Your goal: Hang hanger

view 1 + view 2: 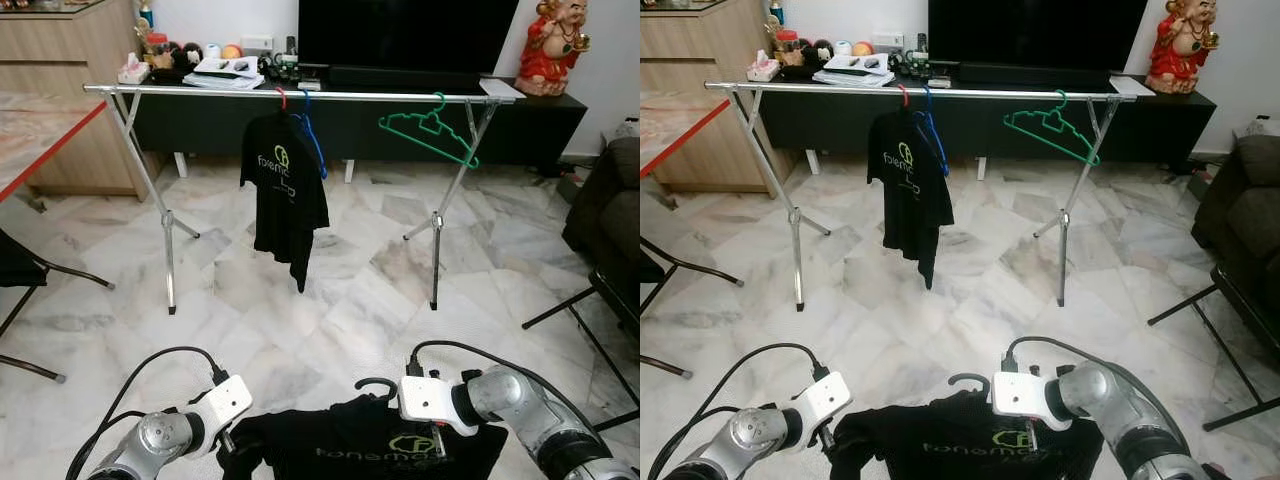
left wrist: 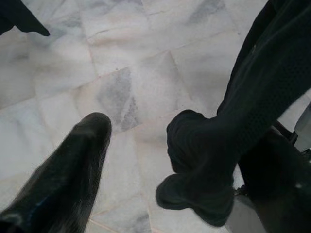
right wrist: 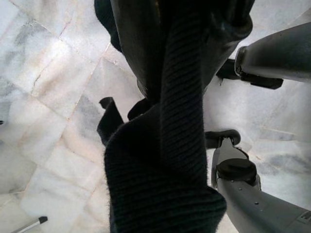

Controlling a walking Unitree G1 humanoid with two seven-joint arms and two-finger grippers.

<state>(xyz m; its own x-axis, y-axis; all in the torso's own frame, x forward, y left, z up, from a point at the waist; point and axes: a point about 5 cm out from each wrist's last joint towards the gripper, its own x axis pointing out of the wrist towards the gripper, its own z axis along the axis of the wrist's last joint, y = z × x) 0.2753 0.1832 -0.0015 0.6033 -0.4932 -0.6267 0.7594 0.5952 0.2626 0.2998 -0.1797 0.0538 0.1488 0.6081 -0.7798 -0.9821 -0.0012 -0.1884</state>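
A black T-shirt [image 1: 370, 445] with a green logo hangs low in front of me on a hanger whose black hook [image 1: 375, 384] sticks up above the collar. My right gripper [image 1: 436, 438] is shut on the shirt at the collar; ribbed cloth [image 3: 165, 145] fills the middle of the right wrist view. My left gripper [image 2: 141, 131] is open at the shirt's left shoulder, with a fold of sleeve [image 2: 204, 174] lying over one finger. The silver clothes rail [image 1: 300, 93] stands a few steps ahead, holding another black T-shirt [image 1: 285, 185], a blue hanger [image 1: 316, 145] and a green hanger [image 1: 430, 130].
Behind the rail is a dark TV console [image 1: 520, 125] with clutter and a red figurine [image 1: 552, 45]. A dark sofa [image 1: 610, 215] and black stand legs [image 1: 575, 305] are on the right. A red-edged table [image 1: 45, 125] and chair legs [image 1: 45, 270] are on the left. Marble floor lies between.
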